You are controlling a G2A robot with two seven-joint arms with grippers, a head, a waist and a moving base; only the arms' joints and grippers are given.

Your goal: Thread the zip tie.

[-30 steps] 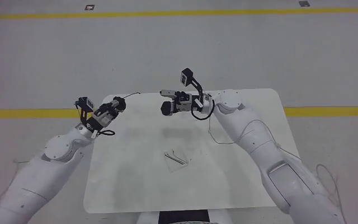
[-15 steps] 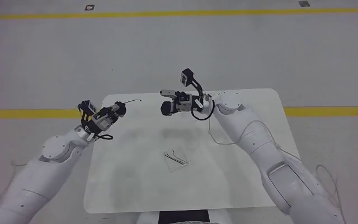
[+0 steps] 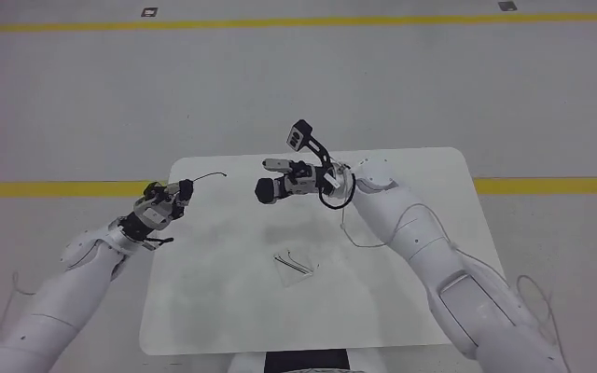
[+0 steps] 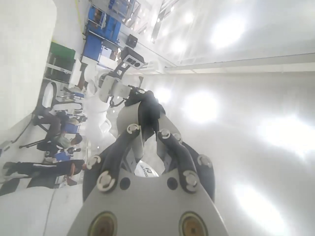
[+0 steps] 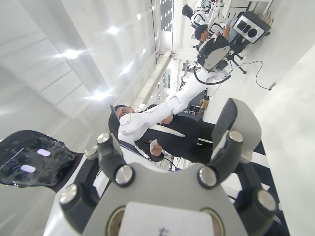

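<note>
My left gripper [image 3: 182,189] hovers over the table's left edge, shut on one end of a thin black zip tie [image 3: 210,174]. The tie arcs out from it toward the table's middle. In the left wrist view the gripper [image 4: 149,110] has its dark fingertips pressed together. My right gripper [image 3: 265,179] hangs above the table's back middle, turned toward the left one. It is open, with a wide gap and nothing between its fingers [image 5: 112,126]. A short stretch of air separates the tie's free tip from the right gripper.
Several loose zip ties [image 3: 295,261] lie in a small pile near the middle of the white table [image 3: 401,289]. A thin white cable [image 3: 359,233] hangs beside the right arm. Grey floor with a yellow line surrounds the table.
My left gripper has drawn back toward the table's left edge, and the zip tie went with it. The right gripper has shifted a little to the left, still open.
</note>
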